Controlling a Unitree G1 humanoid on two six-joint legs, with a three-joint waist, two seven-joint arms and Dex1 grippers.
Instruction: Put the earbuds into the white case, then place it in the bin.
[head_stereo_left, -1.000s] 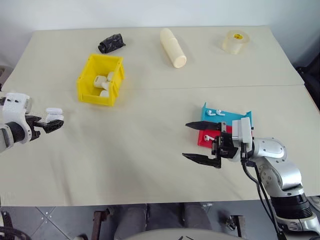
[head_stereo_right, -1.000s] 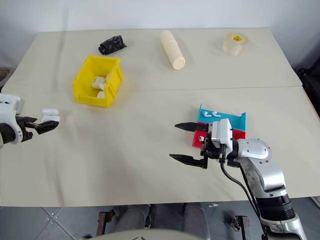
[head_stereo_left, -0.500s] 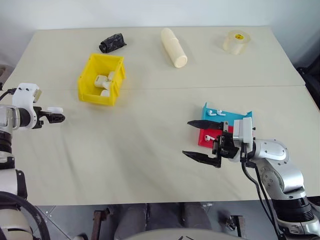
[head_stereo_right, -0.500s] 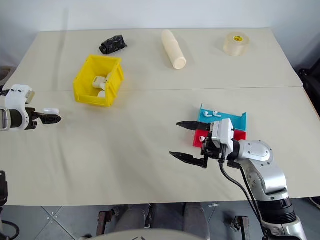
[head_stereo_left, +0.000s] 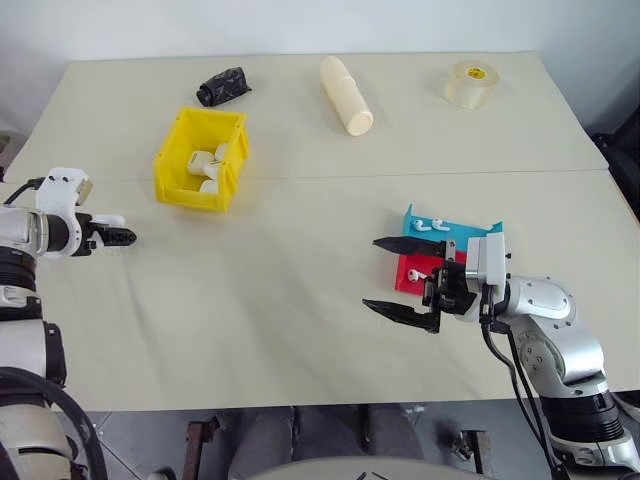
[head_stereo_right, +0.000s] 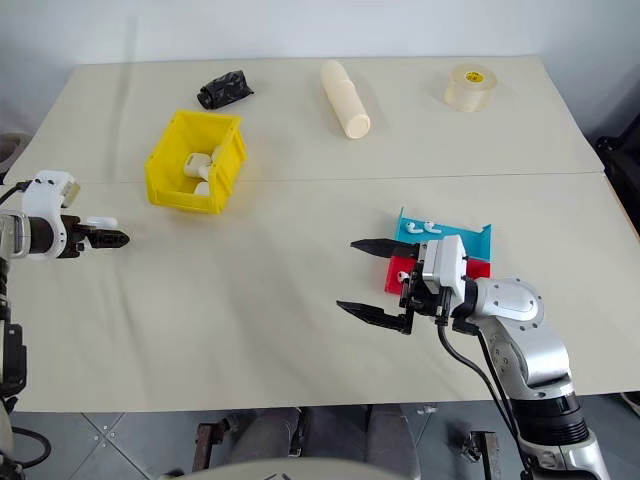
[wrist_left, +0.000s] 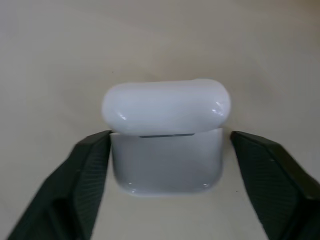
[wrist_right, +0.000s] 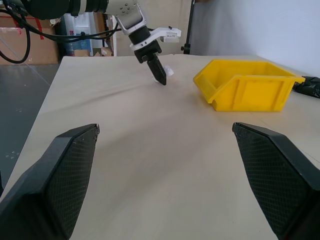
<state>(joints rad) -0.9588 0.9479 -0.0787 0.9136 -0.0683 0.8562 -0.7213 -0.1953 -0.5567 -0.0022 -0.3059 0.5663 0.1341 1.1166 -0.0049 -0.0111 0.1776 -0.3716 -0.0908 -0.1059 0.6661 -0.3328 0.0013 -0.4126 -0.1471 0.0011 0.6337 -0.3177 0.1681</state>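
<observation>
The right gripper (head_stereo_left: 400, 275) hangs nearest, over the front right of the table (head_stereo_left: 300, 300), its forearm bent inward and its two black fingers spread wide and level, holding nothing. Just behind it lie a red tray (head_stereo_left: 412, 274) and a teal tray (head_stereo_left: 455, 229), each with small white earbuds (head_stereo_left: 431, 225) on it. Out at the table's left edge, the left gripper (head_stereo_left: 118, 237) reaches forward and angles down, its fingers (wrist_left: 82, 170) closing on either side of the white case (wrist_left: 166, 135). The case is glossy, rounded, lid shut, a thin seam showing below the lid. Beyond it stands the yellow bin (head_stereo_left: 201, 158), with white pieces inside. Farthest back lie a black bundle (head_stereo_left: 222, 86), a cream cylinder (head_stereo_left: 345, 95) and a tape roll (head_stereo_left: 470, 82).
</observation>
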